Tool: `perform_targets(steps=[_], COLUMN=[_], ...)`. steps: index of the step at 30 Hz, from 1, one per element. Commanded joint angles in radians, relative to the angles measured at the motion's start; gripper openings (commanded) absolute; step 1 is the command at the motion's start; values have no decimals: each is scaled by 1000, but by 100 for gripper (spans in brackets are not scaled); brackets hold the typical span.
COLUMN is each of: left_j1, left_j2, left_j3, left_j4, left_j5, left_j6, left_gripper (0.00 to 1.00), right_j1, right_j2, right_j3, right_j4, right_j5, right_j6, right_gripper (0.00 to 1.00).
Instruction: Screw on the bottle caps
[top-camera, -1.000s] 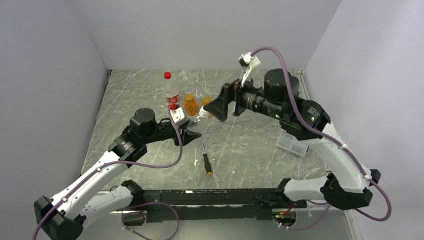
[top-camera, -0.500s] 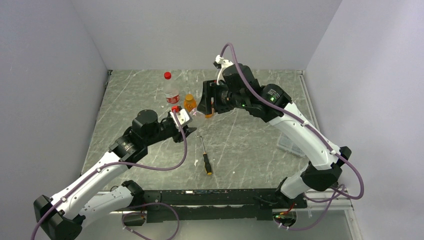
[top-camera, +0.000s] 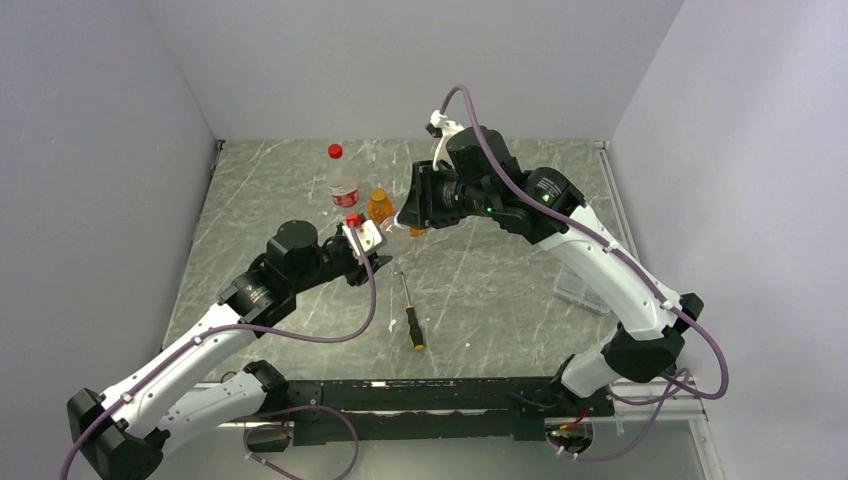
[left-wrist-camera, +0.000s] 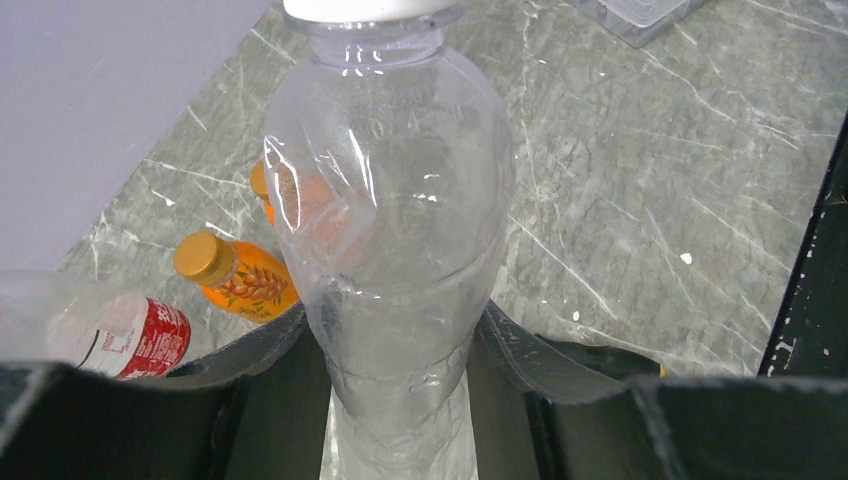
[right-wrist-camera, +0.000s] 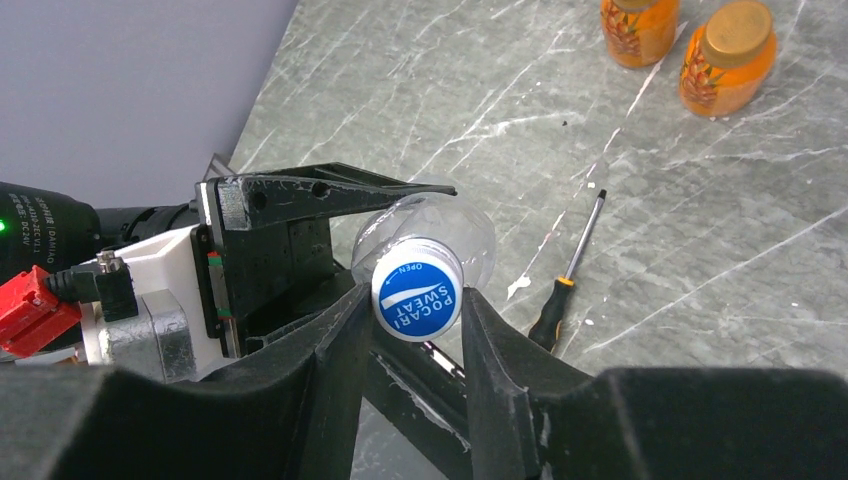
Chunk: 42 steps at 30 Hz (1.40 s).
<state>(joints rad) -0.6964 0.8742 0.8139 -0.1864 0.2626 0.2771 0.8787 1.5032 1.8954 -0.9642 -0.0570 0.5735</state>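
My left gripper is shut on the lower body of a small clear bottle, which is squeezed in between the jaws. The bottle's neck carries a blue bottle cap with white lettering. My right gripper is shut on that cap, one finger against each side. From above, the two grippers meet over the bottle left of the table's middle. Two squat orange bottles stand capped behind. A taller labelled bottle with a red cap stands at the back left.
A screwdriver with a black and orange handle lies on the marble table just in front of the grippers. A clear plastic box sits at the right, partly under my right arm. Grey walls close in the table on three sides.
My right arm has swung left to the bottle and its jaws have gone from wide open to shut on the blue cap. The left gripper has kept its hold and shifted only slightly.
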Motion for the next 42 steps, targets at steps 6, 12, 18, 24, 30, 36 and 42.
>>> perform_targets(steps=[6,12,18,24,30,36,42], left_j1=[-12,-13,-12,-11,-11,-8,-5], left_j2=[-2,-8,-19,-30,-19,17,29], left_j3=[17,24,42,67,98,119,116], left_j4=[15,1,-44,-76,-77,-53,-18], left_j5=[4,46,241,467,639,804,847], left_j6=[23,15,-27,-77,-144,-219,-268], left_gripper=[0,0,0,0,0,0,0], right_j1=[-1,-1,0,0,0,2,3], right_j2=[-13,-22,-75,-160,-206,-234,-250], right_j3=[15,4,-45,-147,-185,-198,-204], right_j4=[50,65,77,128,160,166,166], right_j5=[-36,-66,-109,-220,-389,-477,-529], right_j6=[-5,-85,-268,-417,-499,-554,-598], right_gripper=[29,11,0,0,0,0,0])
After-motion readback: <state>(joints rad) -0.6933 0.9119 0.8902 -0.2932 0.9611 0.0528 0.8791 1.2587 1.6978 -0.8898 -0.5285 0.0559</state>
